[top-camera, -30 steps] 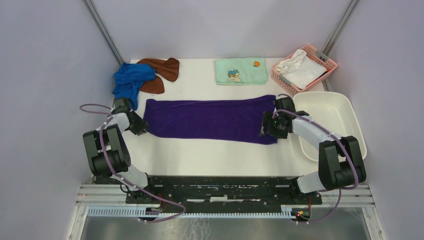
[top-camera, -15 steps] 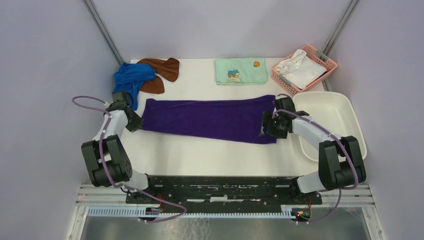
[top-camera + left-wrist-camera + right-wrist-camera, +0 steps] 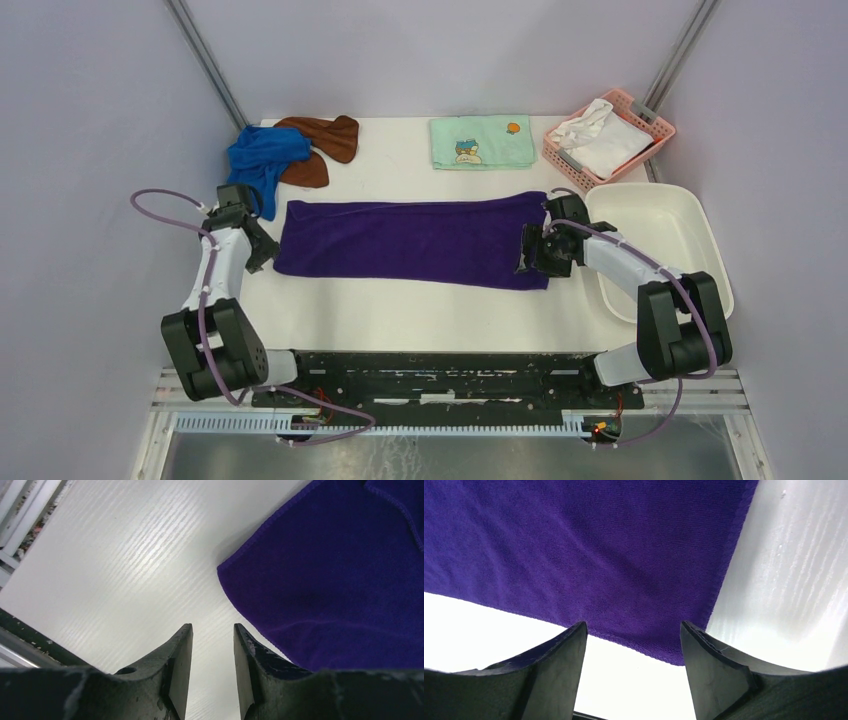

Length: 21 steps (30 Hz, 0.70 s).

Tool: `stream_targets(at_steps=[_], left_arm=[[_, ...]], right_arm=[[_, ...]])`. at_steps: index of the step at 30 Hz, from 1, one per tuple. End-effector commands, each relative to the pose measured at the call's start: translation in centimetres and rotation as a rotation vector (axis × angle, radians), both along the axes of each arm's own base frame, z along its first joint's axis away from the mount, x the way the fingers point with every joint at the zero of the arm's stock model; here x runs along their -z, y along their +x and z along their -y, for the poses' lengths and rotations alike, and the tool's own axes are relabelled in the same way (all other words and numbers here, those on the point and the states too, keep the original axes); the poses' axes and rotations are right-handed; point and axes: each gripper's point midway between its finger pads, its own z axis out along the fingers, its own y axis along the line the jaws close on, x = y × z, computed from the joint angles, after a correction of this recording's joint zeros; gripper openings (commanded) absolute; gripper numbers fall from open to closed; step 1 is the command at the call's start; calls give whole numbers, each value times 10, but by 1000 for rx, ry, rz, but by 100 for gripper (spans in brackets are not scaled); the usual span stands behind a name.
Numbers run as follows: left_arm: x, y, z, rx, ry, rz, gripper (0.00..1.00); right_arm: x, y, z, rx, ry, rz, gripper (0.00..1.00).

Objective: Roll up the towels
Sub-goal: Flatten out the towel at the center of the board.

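The dark purple towel [image 3: 415, 240] lies spread flat across the middle of the table. My left gripper [image 3: 262, 256] sits just off its left end, open and empty. In the left wrist view my left gripper [image 3: 212, 627] stands over bare table, with the towel's corner [image 3: 330, 575] to the right. My right gripper [image 3: 527, 258] hovers over the towel's right end, wide open and empty. In the right wrist view my right gripper [image 3: 633, 625] faces the towel's near right corner [image 3: 624, 565]. The royal blue towel [image 3: 258, 160] and the rust-brown towel [image 3: 325, 138] lie crumpled at the back left.
A pale green cartoon-print towel [image 3: 482, 142] lies folded at the back middle. A pink basket [image 3: 655, 125] with a white cloth [image 3: 600, 138] stands at the back right. A white tub [image 3: 655, 240] stands right of my right arm.
My left gripper has moved left, drawing the purple towel's left end leftward, and now sits off the cloth. My right gripper has barely moved.
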Motion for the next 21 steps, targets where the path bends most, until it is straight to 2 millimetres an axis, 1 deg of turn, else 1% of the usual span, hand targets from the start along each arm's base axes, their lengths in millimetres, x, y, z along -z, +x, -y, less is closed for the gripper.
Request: stream_targets(at_steps=[1,5,8,10,15,18,21], left_arm=[[0,30,9,89,-56,45,44],[22,48,15,122,-108,18,42],[41,57,15,126,-132,-18,37],[53,61,14,122,-137,-40,35],[76,65,6,113,-126,-107,33],[86,65,1,107,-105,-131,33],[94,66,5,110,-129,-137,32]], right_arm=[[-15,10,-13,-59,25,53,75],[-13,12,-19,-77,28,39,73],[-9,13,-17,-67,18,26,72],[-3,11,-14,-59,0,7,72],[15,0,5,-12,-87,-66,69],[20,-7,16,31,-111,-94,69],[23,-12,28,76,-136,-115,69]])
